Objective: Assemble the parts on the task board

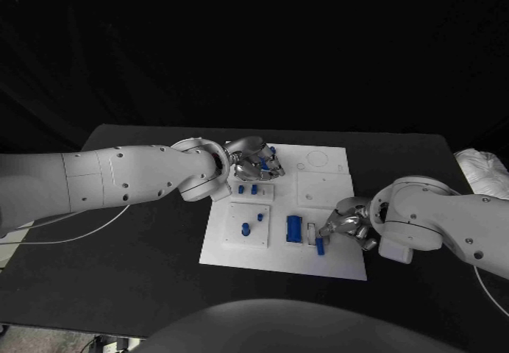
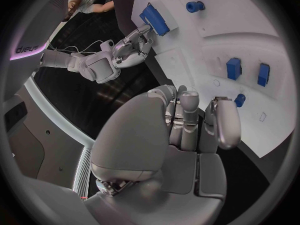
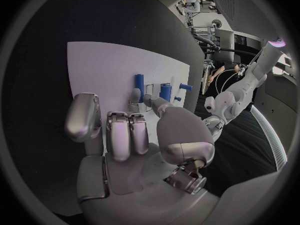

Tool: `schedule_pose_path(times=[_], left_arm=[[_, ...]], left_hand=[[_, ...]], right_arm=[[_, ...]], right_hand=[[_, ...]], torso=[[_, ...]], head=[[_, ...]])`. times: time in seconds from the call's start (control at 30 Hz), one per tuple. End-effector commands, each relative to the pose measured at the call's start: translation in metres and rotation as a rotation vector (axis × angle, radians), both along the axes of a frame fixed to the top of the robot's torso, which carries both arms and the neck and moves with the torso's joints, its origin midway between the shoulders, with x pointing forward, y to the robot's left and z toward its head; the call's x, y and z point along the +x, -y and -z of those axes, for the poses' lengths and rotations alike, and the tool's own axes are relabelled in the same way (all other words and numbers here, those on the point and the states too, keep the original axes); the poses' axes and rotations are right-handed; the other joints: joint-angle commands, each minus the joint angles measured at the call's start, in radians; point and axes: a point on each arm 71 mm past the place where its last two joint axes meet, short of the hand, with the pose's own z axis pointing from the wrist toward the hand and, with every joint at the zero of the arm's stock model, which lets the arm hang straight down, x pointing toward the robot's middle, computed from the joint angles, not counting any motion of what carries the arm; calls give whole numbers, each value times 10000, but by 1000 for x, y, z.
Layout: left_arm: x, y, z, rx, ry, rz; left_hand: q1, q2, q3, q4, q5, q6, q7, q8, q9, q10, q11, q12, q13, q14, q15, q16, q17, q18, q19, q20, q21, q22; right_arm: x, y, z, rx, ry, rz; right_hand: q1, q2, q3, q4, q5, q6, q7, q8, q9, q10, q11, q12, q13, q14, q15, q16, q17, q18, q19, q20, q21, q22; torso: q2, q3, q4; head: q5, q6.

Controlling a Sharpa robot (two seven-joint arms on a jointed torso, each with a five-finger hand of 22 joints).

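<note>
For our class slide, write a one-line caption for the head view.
Two robot hands, left robot hand and right robot hand, work over blue parts on a white task board.

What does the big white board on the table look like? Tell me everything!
The task board is a flat white rectangular plate lying on the black table. It looks like smooth plastic, with raised square panels and faint outlined shapes. Small blue parts stand or lie on it. The left hand hovers at its far edge, the right hand at its near right side.
</note>
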Motion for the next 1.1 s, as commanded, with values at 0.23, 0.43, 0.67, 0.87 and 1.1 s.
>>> schedule_pose_path(times=[0.23,0.43,0.67,0.87,1.1], left_arm=[[-2,2,2,69,-168,156],[-2,2,2,90,-214,161],[-2,2,3,114,-292,163],[-3,2,4,137,-355,164],[-3,3,5,214,-381,185]], left_hand=[[114,18,60,5,52,51,42,43,11,80,23,31,15,-56,31,-16,-9,64,-71,20,-35,1818],[109,20,62,13,50,48,48,43,11,78,27,35,18,-57,34,-19,-14,66,-75,22,-43,1815],[109,20,62,13,50,48,48,43,11,78,27,35,18,-57,34,-19,-14,66,-75,22,-43,1815],[105,24,64,19,47,46,51,43,11,76,29,38,21,-62,37,-25,-26,65,-74,24,-40,1816],[105,24,64,19,47,46,51,43,11,76,29,38,21,-62,37,-25,-26,65,-74,24,-40,1816]], right_arm=[[-5,16,11,-743,135,116],[-5,18,10,-800,367,103],[-6,18,7,-1300,1072,-393],[-7,14,5,-1640,1512,-838],[-7,10,5,-1822,1686,-1094]], right_hand=[[144,-58,73,-134,-571,-85,125,-226,59,1057,-35,38,2635,811,-51,-74,1663,108,-16,-78,-89,1455],[174,-61,78,-183,-904,-154,147,-265,91,1057,-19,38,2635,813,-37,-69,1670,111,-15,-67,-114,1452],[211,-154,-175,-238,-2251,-133,127,-38,466,1057,-32,38,2635,847,-43,34,1803,100,35,-66,-47,1473],[82,-224,-542,-103,-3184,-181,106,242,923,1057,-49,38,2635,854,-60,62,1834,95,68,-81,-16,1482],[56,-225,-622,-66,-3308,-193,102,283,1011,1057,-51,38,2635,848,-61,44,1807,100,67,-84,-47,1475]], torso=[[15,8,-4],[1,0,1],[1,0,0],[-4,-11,-2],[-11,-17,3]], head=[[9,1],[19,1],[17,1],[7,1],[-10,1]])
